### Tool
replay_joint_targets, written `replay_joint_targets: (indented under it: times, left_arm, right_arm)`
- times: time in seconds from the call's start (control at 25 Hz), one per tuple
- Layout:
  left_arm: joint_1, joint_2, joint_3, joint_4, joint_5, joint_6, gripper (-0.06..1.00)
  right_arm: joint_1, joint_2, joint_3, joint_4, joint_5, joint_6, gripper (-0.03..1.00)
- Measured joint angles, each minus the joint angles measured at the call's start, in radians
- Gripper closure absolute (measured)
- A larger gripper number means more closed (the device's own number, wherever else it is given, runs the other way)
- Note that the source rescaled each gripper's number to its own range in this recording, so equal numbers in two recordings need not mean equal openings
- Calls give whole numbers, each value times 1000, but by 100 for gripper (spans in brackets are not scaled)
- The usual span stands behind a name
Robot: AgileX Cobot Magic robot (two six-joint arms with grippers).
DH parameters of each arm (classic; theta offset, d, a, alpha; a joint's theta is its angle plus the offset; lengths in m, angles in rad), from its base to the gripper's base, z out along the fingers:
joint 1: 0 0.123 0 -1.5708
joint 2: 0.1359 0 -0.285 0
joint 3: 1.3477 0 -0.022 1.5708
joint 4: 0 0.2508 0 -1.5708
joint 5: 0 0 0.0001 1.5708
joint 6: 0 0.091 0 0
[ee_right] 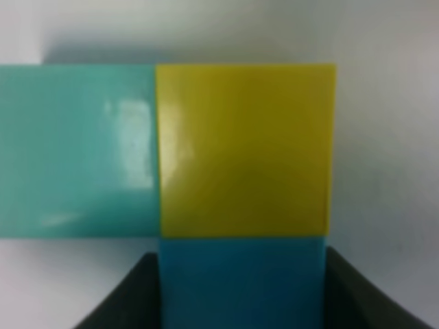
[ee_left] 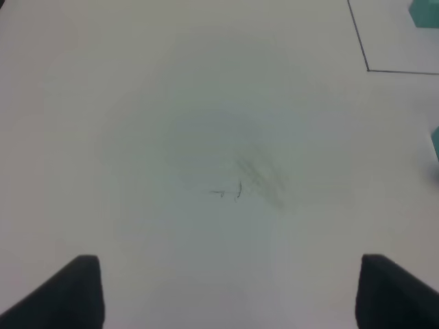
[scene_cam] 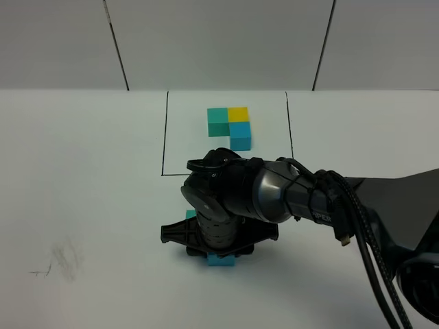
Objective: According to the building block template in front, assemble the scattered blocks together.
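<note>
The building block template (scene_cam: 230, 126) sits on the white table (scene_cam: 82, 171) inside a thin black drawn frame (scene_cam: 164, 137): teal and yellow cubes side by side in the row farther from the robot, with a blue cube joined on the near side of the yellow one, so the L's short leg points toward the robot.

Nearer the robot than the frame, the right hand (scene_cam: 218, 252) hangs straight down over the other blocks (ee_right: 240, 151). Its wrist view shows them pressed together in the same L: teal cube (ee_right: 79, 151) touching the yellow cube (ee_right: 243, 147), and the blue cube (ee_right: 241, 281) against the yellow one. The blue cube lies between the two dark fingers (ee_right: 116, 301); whether they clamp it or have let go cannot be told. From the high camera only a blue corner (scene_cam: 221, 259) and a teal sliver show under the arm.

The left hand (ee_left: 226, 291) hovers with fingers spread wide, grasping nothing, above a faint pencil smudge (ee_left: 257, 179) on the table, well to the left of the frame.
</note>
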Motion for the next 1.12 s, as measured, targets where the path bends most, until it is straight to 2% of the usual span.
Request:
replay_joint_targets:
  times: [0.2, 0.24, 0.32, 0.44, 0.52, 0.72, 0.8, 0.92, 1.12]
  left_arm:
    - [0, 0, 0, 0, 0, 0, 32]
    - [0, 0, 0, 0, 0, 0, 32]
    - [0, 0, 0, 0, 0, 0, 32]
    - [0, 0, 0, 0, 0, 0, 32]
    - [0, 0, 0, 0, 0, 0, 32]
    - [0, 0, 0, 0, 0, 0, 32]
    - [0, 0, 0, 0, 0, 0, 32]
    - [0, 0, 0, 0, 0, 0, 32]
    - [0, 0, 0, 0, 0, 0, 32]
  right_arm:
    - [0, 4, 2, 18, -25, -62, 15]
    - [0, -6, 2, 18, -25, -77, 7]
    - [0, -35, 2, 18, -18, -93, 1]
    - [0, -98, 2, 8, 44, -98, -3]
    - [0, -150, 2, -33, 109, -87, -3]
    - [1, -275, 3, -258, 328, -47, -3]
    - [1, -320, 10, -365, 355, -61, -3]
    - [-16, -380, 22, -495, 359, -145, -3]
    - [-132, -554, 24, -665, 359, -438, -3]
